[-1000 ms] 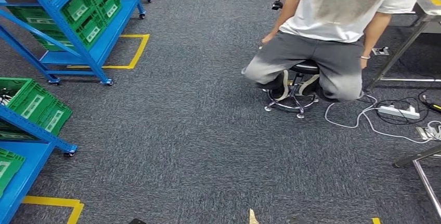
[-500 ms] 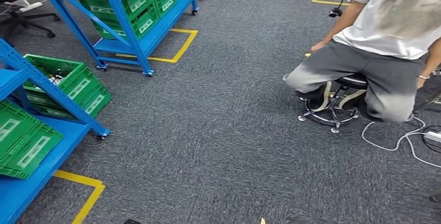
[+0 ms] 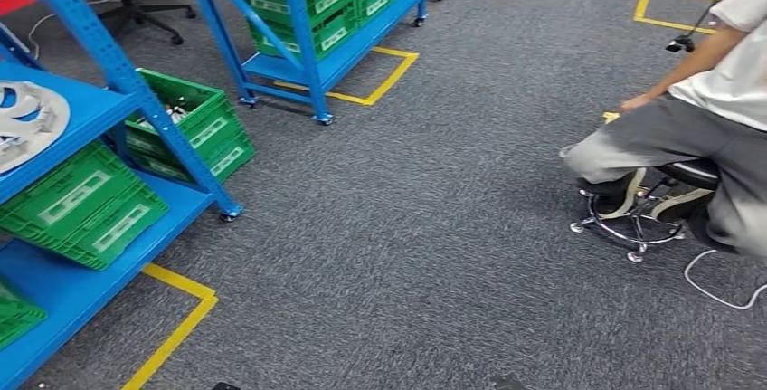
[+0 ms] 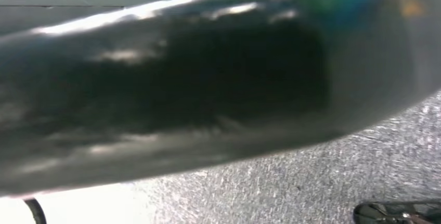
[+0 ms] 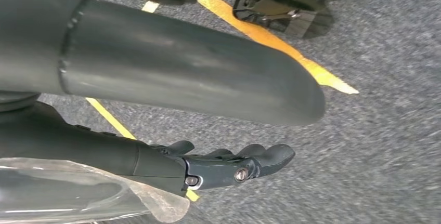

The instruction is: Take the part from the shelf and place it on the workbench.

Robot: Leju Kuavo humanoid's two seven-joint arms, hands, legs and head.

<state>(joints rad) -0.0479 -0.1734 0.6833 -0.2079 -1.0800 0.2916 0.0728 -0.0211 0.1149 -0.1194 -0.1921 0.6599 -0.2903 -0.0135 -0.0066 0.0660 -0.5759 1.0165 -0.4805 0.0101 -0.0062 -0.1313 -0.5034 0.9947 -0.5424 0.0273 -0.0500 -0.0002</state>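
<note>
The part (image 3: pixel 27 123), a pale disc, lies on the near shelf (image 3: pixel 86 118). The right hand (image 5: pixel 229 164) hangs by the floor, fingers loosely spread, holding nothing; the left I cannot tell. Face the shelf squarely before reaching.
</note>
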